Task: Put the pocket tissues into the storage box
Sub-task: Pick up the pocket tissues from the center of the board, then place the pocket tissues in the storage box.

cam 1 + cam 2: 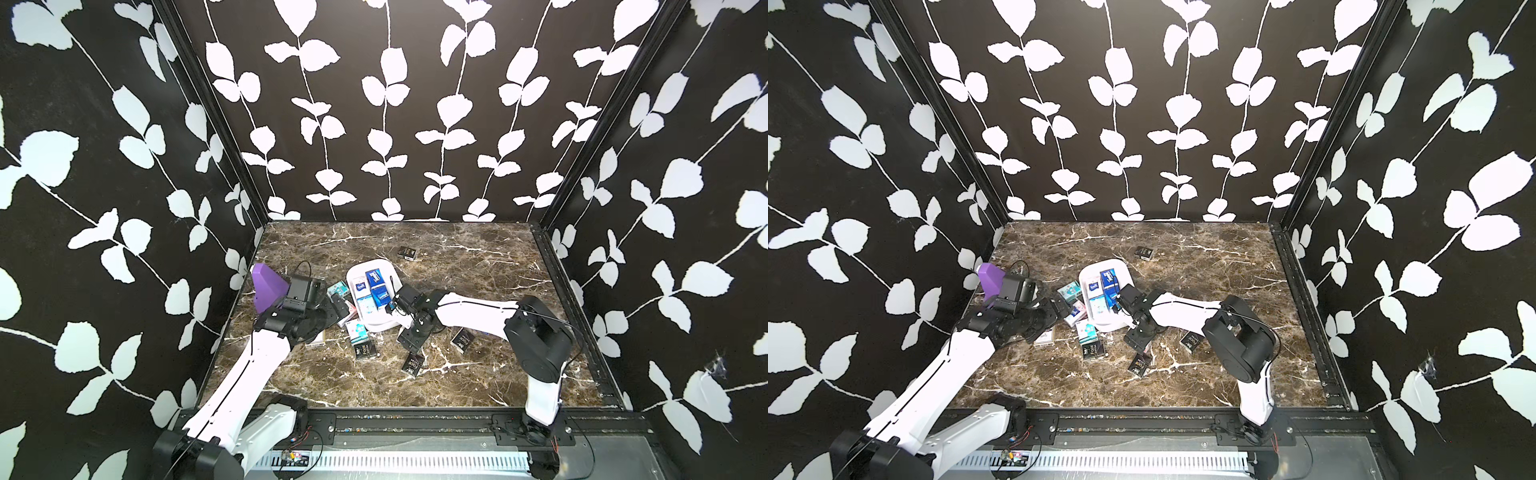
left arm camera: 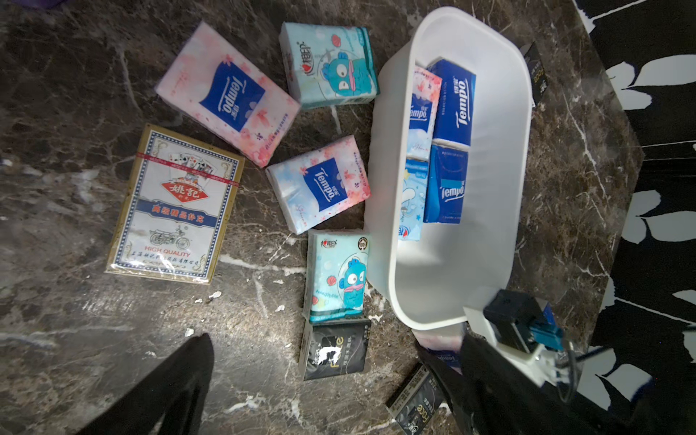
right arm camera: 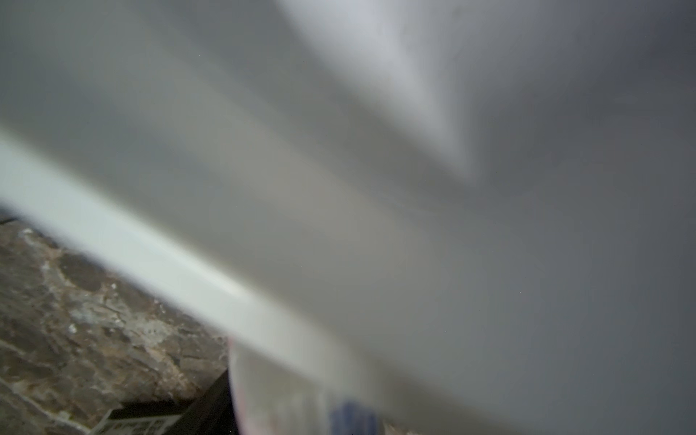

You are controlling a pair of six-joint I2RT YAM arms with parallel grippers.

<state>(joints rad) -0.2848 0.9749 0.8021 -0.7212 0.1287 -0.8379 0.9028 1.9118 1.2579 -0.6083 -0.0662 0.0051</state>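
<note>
At the far left a purple block [image 1: 268, 286] is sitting on the marble tabletop [image 1: 478, 266]. Just beside it the left pincer [image 1: 336, 311] is hovering released, its fingers [image 2: 177, 388] spreading wide with nothing between them. Under that arm a deck of playing cards [image 2: 175, 205] is lying flat.

Next to the deck, loose tissue packs are lying in a cluster just beside the box: a large pink-and-white pack [image 2: 228, 94], a small pink-and-white pack [image 2: 320, 184], a far teal pack [image 2: 329, 64] and a near teal pack [image 2: 337, 277]. A black pack [image 2: 335, 350] is touching the near teal pack's end.

The white box [image 1: 350, 286] is standing mid-tabletop, holding four packs lying flat side by side, among them two blue packs [image 2: 454, 101].

At the box's near end the right pincer [image 1: 400, 325] is reaching down to a half-hidden pack [image 2: 440, 346] lying against the outside wall. I cannot tell whether it is clenching. The right wrist view is blurring into the box's wall.

Further right, a second black pack [image 1: 412, 365] and a third black pack [image 1: 462, 340] are lying near the right arm. A fourth black pack [image 1: 407, 252] is lying well apart, beyond the box's far end.
</note>
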